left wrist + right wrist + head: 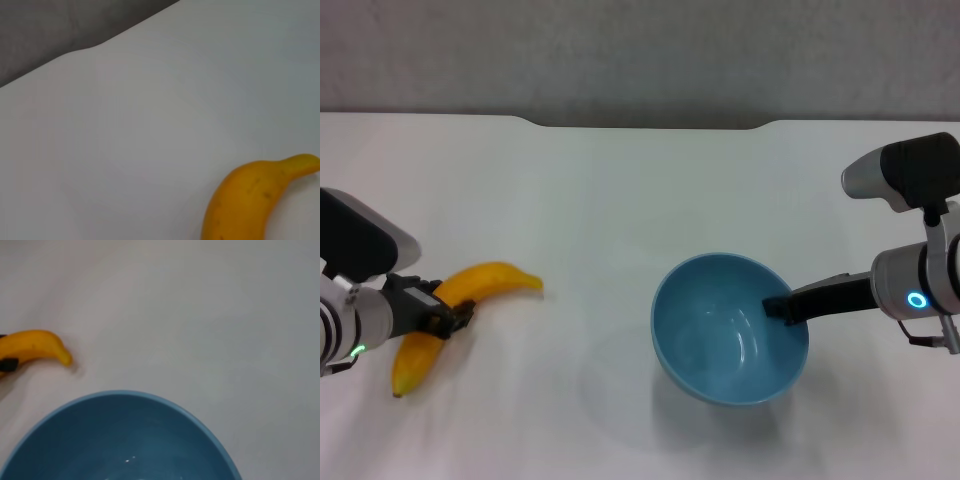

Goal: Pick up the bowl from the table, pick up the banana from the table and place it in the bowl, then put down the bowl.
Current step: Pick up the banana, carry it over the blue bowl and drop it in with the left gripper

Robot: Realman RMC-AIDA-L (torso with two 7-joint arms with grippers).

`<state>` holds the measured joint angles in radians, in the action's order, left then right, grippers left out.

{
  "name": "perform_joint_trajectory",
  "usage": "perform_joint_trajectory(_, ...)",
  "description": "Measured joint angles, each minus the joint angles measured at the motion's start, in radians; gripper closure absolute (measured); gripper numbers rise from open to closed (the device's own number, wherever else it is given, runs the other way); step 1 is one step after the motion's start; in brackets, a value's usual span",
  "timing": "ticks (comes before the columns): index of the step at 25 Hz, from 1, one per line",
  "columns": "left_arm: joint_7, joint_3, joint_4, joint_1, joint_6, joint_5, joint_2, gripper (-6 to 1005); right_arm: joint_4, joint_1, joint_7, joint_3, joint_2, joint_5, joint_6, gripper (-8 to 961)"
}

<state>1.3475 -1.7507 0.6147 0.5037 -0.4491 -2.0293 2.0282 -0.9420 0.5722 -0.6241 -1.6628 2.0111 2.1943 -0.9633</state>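
Note:
The light blue bowl [715,345] hangs tilted a little above the white table [620,190], with its shadow on the table below and to the left. My right gripper [778,308] is shut on the bowl's right rim, one finger inside. The bowl's inside fills the near part of the right wrist view [125,440]. The yellow-orange banana [490,280] lies at the left of the table. My left gripper [448,315] is closing around its middle. The banana also shows in the left wrist view [245,200] and in the right wrist view [35,347].
The table's far edge has a shallow notch [650,125] with a grey wall behind it. White tabletop lies between the banana and the bowl.

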Motion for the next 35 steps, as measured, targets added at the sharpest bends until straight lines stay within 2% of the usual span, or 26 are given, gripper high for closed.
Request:
perform_joint_trajectory(3, -0.042, -0.016, 0.074, -0.028, -0.031, 0.013, 0.001, 487, 0.002, 0.000, 0.001, -0.005, -0.002, -0.001, 0.000, 925)
perform_joint_trajectory(7, -0.105, -0.017, 0.262, -0.106, -0.095, 0.062, 0.004, 487, 0.013, 0.013, 0.009, -0.010, -0.004, -0.001, -0.008, 925)
perform_joint_trajectory(14, -0.130, -0.016, 0.433, -0.141, -0.253, 0.328, 0.005, 486, 0.085, 0.069, 0.019, -0.007, -0.004, -0.001, -0.016, 925)
perform_joint_trajectory(18, -0.113, 0.010, 0.469, -0.150, -0.286, 0.491, 0.006, 486, 0.118, 0.101, 0.033, -0.002, -0.002, -0.001, -0.013, 925)
perform_joint_trajectory(23, -0.076, 0.108, 0.460, -0.151, -0.264, 0.637, 0.013, 486, 0.181, 0.147, 0.037, 0.007, 0.001, -0.018, -0.003, 924)
perform_joint_trajectory(28, -0.016, 0.218, 0.456, -0.145, -0.194, 0.749, 0.014, 486, 0.189, 0.154, 0.041, 0.026, 0.001, -0.060, 0.022, 924)
perform_joint_trajectory(35, 0.044, 0.294, 0.444, -0.147, -0.172, 0.908, 0.013, 485, 0.198, 0.162, 0.052, 0.023, 0.000, -0.067, 0.046, 924)
